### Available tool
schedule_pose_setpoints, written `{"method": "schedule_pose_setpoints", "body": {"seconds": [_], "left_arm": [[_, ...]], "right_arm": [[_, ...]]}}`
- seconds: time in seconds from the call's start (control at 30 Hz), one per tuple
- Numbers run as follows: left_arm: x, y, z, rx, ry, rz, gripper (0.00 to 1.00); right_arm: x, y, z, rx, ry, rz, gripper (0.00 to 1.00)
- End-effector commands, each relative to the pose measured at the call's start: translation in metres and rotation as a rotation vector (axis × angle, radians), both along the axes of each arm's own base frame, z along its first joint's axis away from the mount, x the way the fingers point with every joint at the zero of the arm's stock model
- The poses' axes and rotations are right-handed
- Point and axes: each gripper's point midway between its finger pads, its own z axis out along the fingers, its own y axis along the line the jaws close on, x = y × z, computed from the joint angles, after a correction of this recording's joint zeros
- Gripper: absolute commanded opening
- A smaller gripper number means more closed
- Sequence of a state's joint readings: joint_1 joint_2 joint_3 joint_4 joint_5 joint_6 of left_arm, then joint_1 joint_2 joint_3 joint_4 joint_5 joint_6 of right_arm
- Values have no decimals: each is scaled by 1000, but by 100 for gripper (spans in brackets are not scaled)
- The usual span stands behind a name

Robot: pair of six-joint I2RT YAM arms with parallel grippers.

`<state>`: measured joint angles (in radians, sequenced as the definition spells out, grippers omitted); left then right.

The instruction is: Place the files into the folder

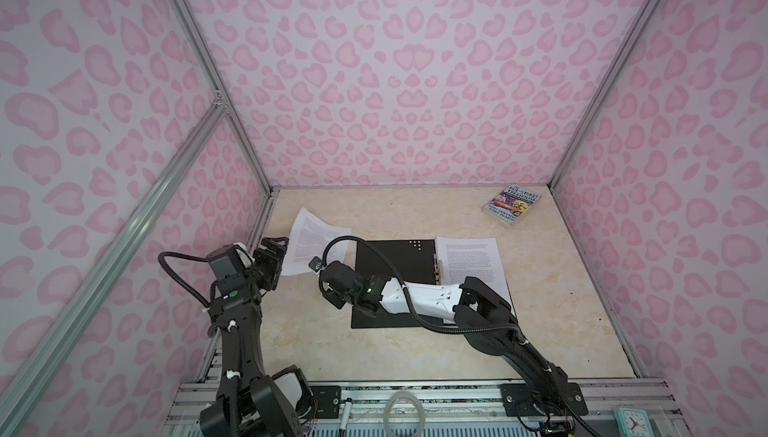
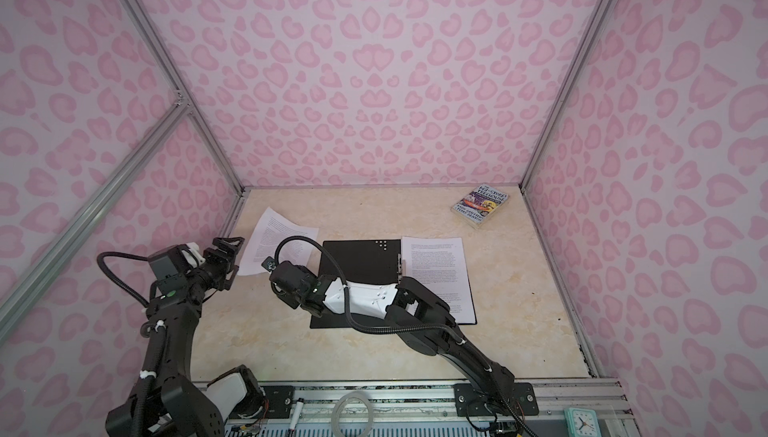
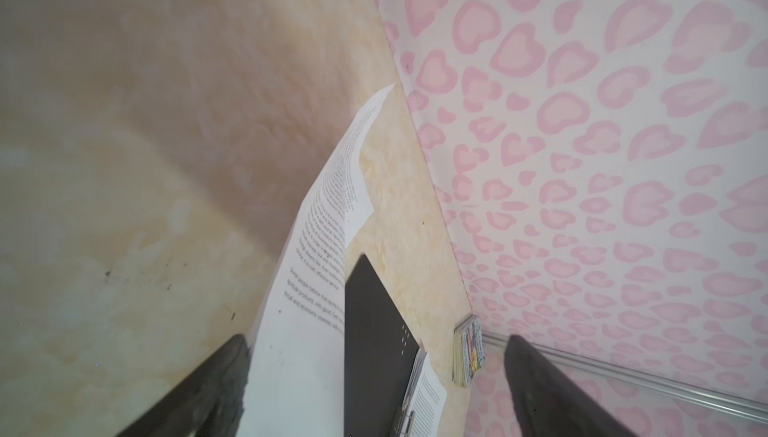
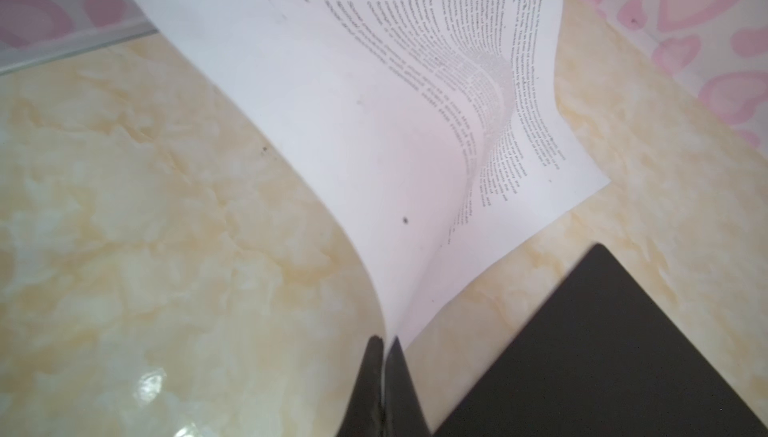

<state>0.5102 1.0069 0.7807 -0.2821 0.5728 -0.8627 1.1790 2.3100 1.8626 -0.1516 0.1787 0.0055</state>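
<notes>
Pink heart-print walls enclose a marbled beige table. The folder lies open at its centre, black inside up, with printed files stacked on its right half. The right jaws are clenched on one loose sheet, which curls up just left of the folder. The left jaws stand wide apart beside that sheet, gripping nothing.

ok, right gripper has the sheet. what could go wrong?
The right gripper pinches the sheet only at its edge; the buckled paper could slip or crease.
The open left gripper sits beside the sheet and might snag it.
Its edge may catch on the clip of the folder.
</notes>
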Motion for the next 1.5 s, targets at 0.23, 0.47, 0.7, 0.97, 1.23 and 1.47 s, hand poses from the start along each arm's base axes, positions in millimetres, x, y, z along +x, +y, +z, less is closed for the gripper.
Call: {"method": "schedule_pose_setpoints", "body": {"seconds": [0.23, 0.47, 0.7, 0.97, 1.23, 1.47], "left_arm": [[-40, -12, 65, 96, -24, -28, 97], [-34, -48, 94, 9, -167, -239, 97], [-36, -61, 102, 16, -220, -288, 97], [-29, -106, 73, -40, -192, -434, 97], [-17, -184, -4, -185, -25, -592, 97], [-15, -243, -75, -286, 205, -641, 97]], "right_arm": [[5, -9, 65, -57, -150, 30, 0], [38, -75, 97, -157, -285, -120, 0], [62, -160, 111, -204, -325, -293, 0], [66, -260, 122, -189, -347, -480, 0], [31, -312, 83, -109, -259, -521, 0], [7, -312, 49, -103, -184, -467, 0]]}}
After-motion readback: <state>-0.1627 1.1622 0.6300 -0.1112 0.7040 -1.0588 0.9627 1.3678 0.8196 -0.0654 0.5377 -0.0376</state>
